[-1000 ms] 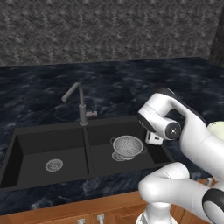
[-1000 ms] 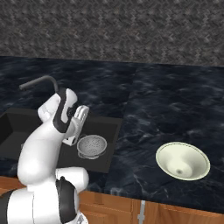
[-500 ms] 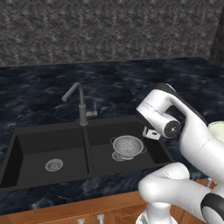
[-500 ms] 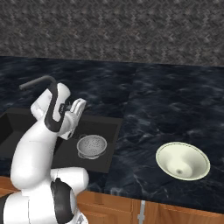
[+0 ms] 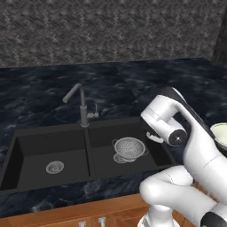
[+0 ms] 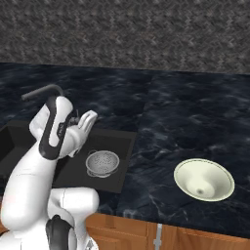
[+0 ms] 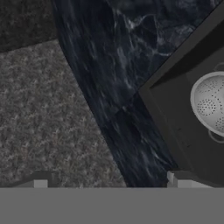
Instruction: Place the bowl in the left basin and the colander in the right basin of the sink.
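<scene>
Down in the right basin point(image 5: 133, 153) of the sink point(image 5: 26, 133) sits the colander point(image 5: 129, 147), upright on the black floor over the drain, its perforated bowl facing up; I also see it from the right side point(image 6: 102, 162) and at the edge of my hand camera point(image 7: 210, 103). My gripper point(image 7: 109, 179) hangs high above that basin, apart from the colander, with both jaws spread wide and nothing between them. Across the divider, the left basin point(image 5: 48, 153) holds just its silver drain point(image 5: 54, 167). My bowl point(image 6: 203, 179) rests on the dark marble counter point(image 6: 185, 117) well to the right of the sink, mouth up. At the back, the grey faucet point(image 5: 80, 104) stands behind the divider.
</scene>
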You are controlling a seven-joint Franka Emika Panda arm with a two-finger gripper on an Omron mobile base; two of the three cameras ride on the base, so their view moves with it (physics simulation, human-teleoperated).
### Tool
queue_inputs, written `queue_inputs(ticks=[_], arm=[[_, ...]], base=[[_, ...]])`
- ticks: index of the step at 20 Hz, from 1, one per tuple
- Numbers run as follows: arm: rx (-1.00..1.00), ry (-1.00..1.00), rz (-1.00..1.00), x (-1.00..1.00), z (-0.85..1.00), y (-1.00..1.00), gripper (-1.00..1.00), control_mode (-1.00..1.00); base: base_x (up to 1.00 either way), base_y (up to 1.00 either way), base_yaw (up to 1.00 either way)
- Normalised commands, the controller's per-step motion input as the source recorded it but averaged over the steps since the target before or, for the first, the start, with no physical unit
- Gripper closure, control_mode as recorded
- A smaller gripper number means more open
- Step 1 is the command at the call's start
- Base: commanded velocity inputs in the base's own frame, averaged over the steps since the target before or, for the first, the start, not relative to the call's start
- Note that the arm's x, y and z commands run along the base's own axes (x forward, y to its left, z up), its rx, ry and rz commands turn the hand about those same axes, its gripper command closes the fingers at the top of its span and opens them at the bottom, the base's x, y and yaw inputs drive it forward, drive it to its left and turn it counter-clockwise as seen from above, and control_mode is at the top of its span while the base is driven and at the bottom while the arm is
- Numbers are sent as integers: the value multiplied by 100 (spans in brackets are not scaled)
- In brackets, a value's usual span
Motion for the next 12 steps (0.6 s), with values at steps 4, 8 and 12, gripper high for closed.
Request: queue_inputs(ticks=[4,8,12], arm=[[0,25,-36,-58,76,-11,-100,-100],[0,27,-38,-47,80,-6,-100,-100],[0,29,-36,-34,89,-8,-100,-100]], base=[[0,0,0],[0,0,0],[0,0,0]])
